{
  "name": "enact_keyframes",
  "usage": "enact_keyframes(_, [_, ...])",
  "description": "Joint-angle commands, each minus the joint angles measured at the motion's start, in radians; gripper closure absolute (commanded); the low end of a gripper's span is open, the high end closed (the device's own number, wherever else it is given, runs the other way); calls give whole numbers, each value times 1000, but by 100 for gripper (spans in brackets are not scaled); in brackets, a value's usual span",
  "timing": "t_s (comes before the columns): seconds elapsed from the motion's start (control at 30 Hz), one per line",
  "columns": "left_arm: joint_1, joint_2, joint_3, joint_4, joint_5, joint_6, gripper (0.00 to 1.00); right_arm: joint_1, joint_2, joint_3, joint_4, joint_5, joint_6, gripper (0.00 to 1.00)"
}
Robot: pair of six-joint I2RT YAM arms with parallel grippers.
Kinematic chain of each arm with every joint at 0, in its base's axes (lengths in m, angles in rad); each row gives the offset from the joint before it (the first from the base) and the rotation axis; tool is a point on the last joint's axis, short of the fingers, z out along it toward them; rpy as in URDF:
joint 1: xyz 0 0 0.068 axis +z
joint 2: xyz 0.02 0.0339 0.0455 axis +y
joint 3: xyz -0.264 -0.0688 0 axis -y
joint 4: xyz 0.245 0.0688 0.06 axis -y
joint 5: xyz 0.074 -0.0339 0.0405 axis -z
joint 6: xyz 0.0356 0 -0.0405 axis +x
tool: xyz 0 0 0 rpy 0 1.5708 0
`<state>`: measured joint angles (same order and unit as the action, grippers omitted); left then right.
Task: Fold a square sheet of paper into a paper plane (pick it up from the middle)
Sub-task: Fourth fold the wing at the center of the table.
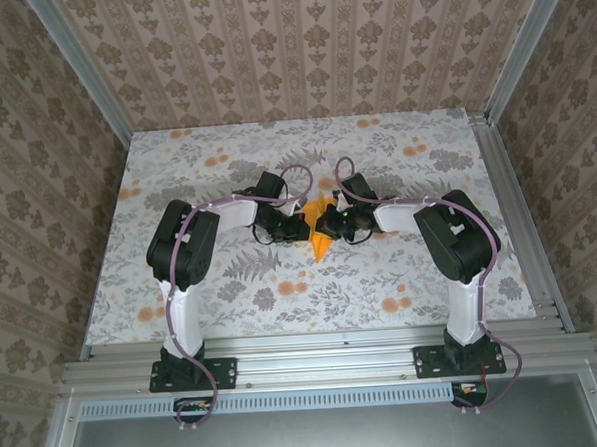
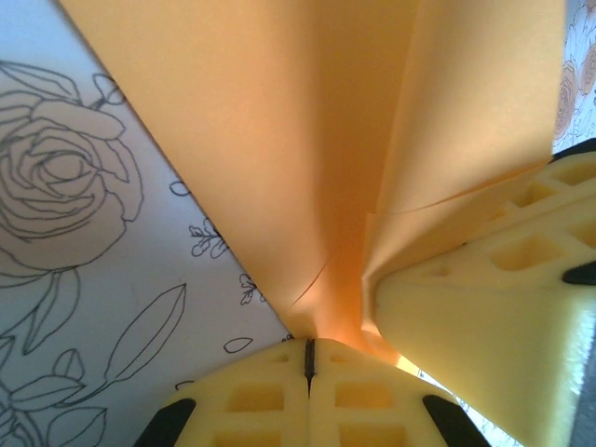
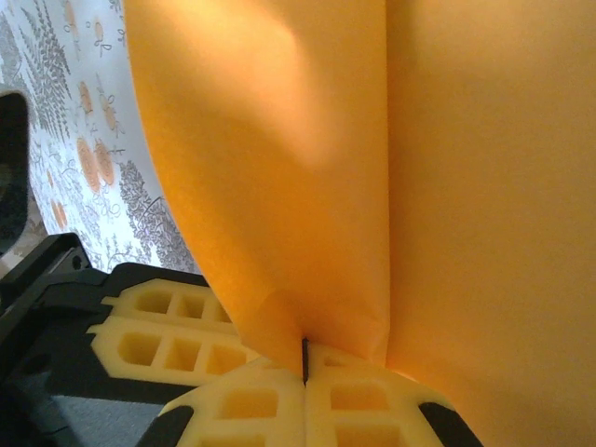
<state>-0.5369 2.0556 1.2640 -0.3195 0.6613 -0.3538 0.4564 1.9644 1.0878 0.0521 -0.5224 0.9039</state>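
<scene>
**Two Grippers Clamp Folded Orange Paper at Table's Centre**

The left gripper point(image 2: 310, 361) and the right gripper point(image 3: 304, 361) meet nose to nose over the middle of the floral cloth point(image 1: 382, 279), each with its jaws pressed fully together on the orange paper point(image 1: 322, 244). The creased sheet hangs between them, its pointed end dipping toward the arms' bases.

The left tool point(image 2: 309, 358) at 6 o'clock has its yellow fingers pressed together on the orange paper point(image 2: 279, 140), which fans up to 12 o'clock. The right tool point(image 2: 400, 270) pinches it at 4 o'clock. Flower cloth point(image 2: 84, 233) lies at 9 o'clock
</scene>
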Motion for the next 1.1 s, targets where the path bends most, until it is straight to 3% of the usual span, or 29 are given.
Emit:
enact_keyframes(0.0, [-28, 61, 0, -35, -58, 32, 100, 8, 25, 28, -27, -14, -4, 95])
enact_keyframes(0.77, [-23, 10, -6, -21, -35, 12, 100, 14, 73, 60, -97, 13, -48, 94])
enact_keyframes(1.07, [-18, -72, -24, -32, -42, 5, 94, 14, 77, 52, -97, 20, -49, 88])
